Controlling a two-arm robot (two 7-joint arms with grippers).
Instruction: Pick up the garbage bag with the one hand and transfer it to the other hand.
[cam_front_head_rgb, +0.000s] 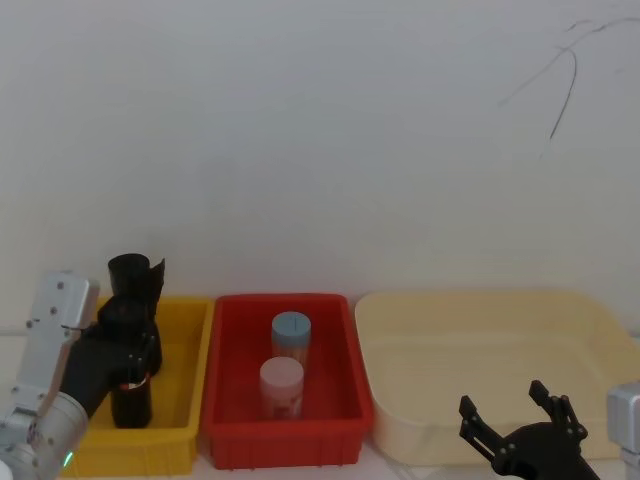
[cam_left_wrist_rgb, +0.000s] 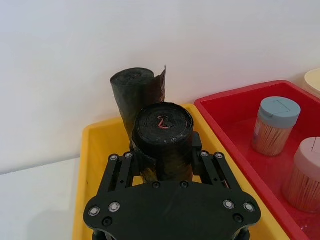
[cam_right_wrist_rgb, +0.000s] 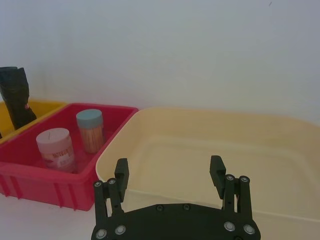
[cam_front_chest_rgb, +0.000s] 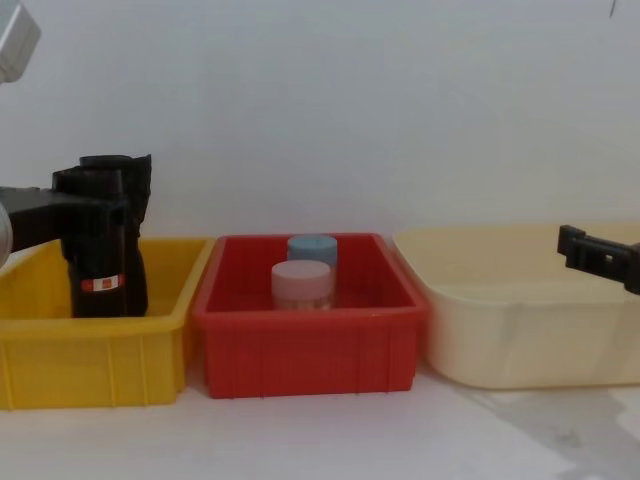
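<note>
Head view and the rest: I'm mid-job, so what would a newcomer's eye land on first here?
First, the left end effector clamped around the labelled black garbage bag standing in the yellow bin, with a second black roll just behind it. Next, the red bin in the middle, holding a blue-lidded jar and a pink-lidded jar. Finally, the right end effector, open at the cream tub's front wall.

The front wall of the yellow bin (cam_front_chest_rgb: 90, 370) hides the foot of the garbage bag (cam_front_chest_rgb: 103, 255), and its label print is too small to read. The fingertips of my left pincer (cam_left_wrist_rgb: 167, 150) vanish behind that roll. The plain roll (cam_left_wrist_rgb: 131, 92) stands half-covered behind. My right pincer (cam_front_head_rgb: 505, 405) is cut off at the head view's bottom edge.
</note>
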